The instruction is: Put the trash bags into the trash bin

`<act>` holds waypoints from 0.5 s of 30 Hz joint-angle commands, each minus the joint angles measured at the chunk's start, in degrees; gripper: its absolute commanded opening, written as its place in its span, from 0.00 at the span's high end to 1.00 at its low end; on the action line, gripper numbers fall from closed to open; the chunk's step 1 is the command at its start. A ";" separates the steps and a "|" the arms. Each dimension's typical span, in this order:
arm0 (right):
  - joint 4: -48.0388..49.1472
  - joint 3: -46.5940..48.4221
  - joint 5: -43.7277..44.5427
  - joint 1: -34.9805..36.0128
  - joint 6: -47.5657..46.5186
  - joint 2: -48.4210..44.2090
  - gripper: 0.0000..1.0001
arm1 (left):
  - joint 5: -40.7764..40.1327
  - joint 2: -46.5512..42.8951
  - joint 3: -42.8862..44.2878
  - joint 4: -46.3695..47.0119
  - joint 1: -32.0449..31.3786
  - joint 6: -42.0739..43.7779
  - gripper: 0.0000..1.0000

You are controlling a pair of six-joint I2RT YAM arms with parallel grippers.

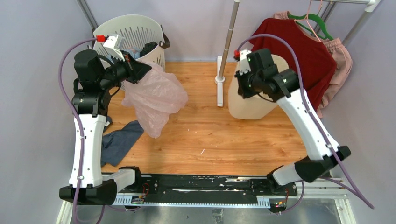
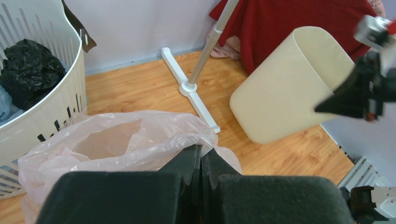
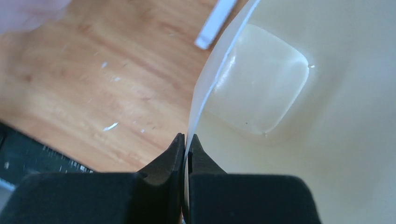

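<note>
Markings check | top, left wrist and right wrist views examined | no text, label, brand, number or sign could be read | nothing legible recorded

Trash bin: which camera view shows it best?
Left wrist: the trash bin shows almost whole, tilted. Top external has the right arm covering part of it; right wrist shows only its rim and inside, pinched by the right gripper.

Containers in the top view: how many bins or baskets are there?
2. The white slotted basket stands in the far left corner, behind the pink trash bag. The cream trash bin is right of the rack pole, its rim pinched between the right fingers.
</note>
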 commanded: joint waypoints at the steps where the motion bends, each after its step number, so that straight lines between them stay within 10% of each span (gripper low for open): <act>1: -6.71 -3.41 5.15 11.55 -1.25 -6.28 1.00 | 0.77 -0.26 0.04 0.72 0.11 0.13 1.00; 6: -3.35 -11.81 9.76 28.51 -6.53 -12.23 1.00 | 0.66 -0.82 0.53 0.47 0.11 -0.01 1.00; 15: 13.32 -20.93 10.50 37.84 -18.77 -12.31 1.00 | -1.55 -1.00 2.27 -4.75 0.11 0.60 1.00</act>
